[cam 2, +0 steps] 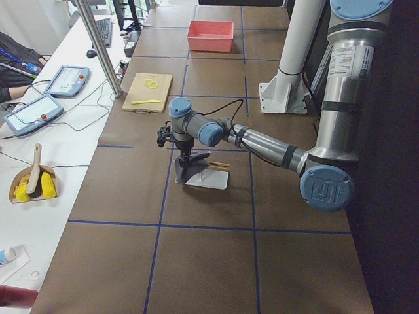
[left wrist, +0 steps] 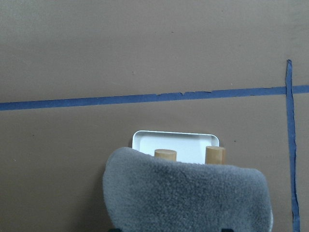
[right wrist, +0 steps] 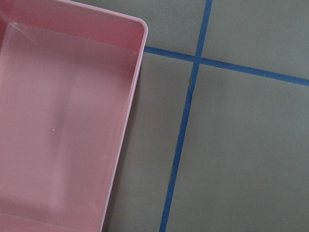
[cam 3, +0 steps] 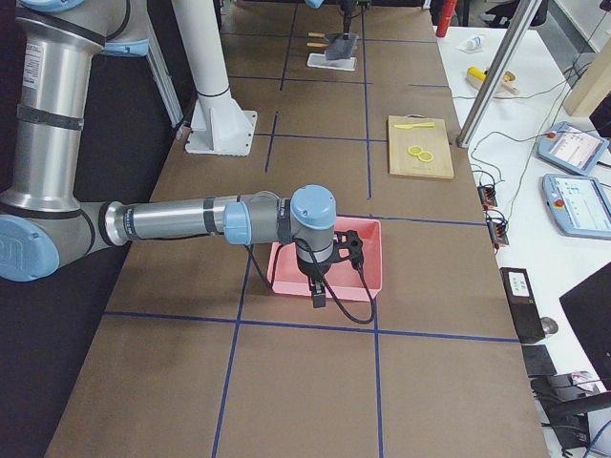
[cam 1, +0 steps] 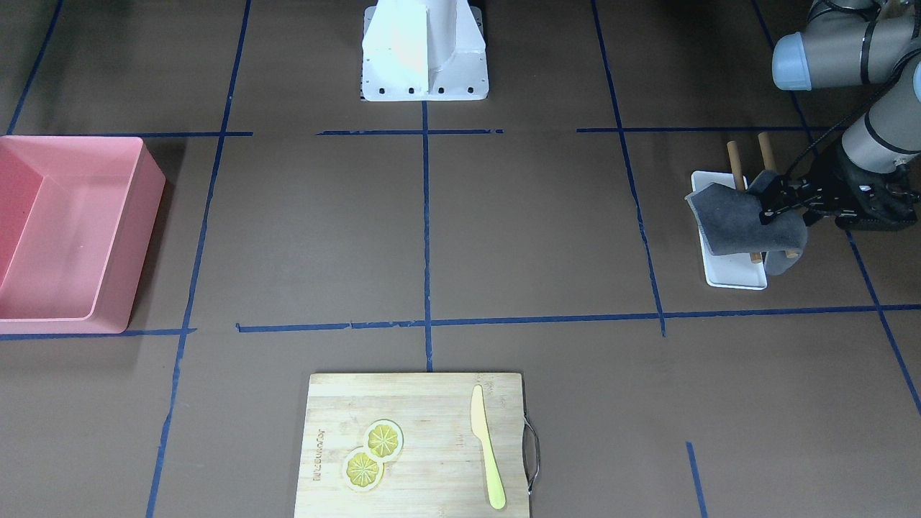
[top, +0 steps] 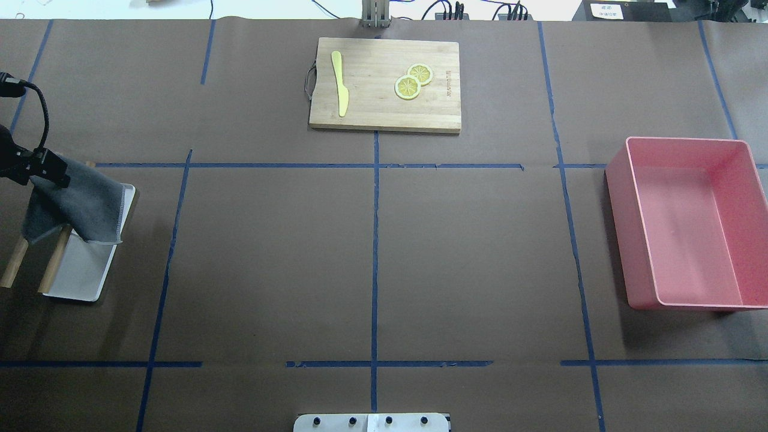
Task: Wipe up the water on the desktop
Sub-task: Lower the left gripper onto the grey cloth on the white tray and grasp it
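Desktop [cam 1: 547,230] fills the front-facing view, brown with blue tape. At its 3 o'clock I see the left gripper [cam 1: 768,205] closing on a grey cloth [cam 1: 727,223] over a white tray [cam 1: 734,277]. Overhead, a pink bin [top: 627,240] sits at 3 o'clock. Only the right-side view shows the right gripper [cam 3: 317,296], above that bin; I cannot tell whether it's parted. Left wrist view shows two wooden pegs [left wrist: 165,154] poking up behind the cloth.

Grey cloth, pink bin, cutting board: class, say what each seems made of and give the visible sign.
The grey cloth looks like fleecy fabric: matte nubbly pile, hanging in soft folds. The pink bin looks like moulded plastic: smooth, uniform colour, faint sheen, rounded corners. The cutting board is probably bamboo or wood: pale strips of grain.
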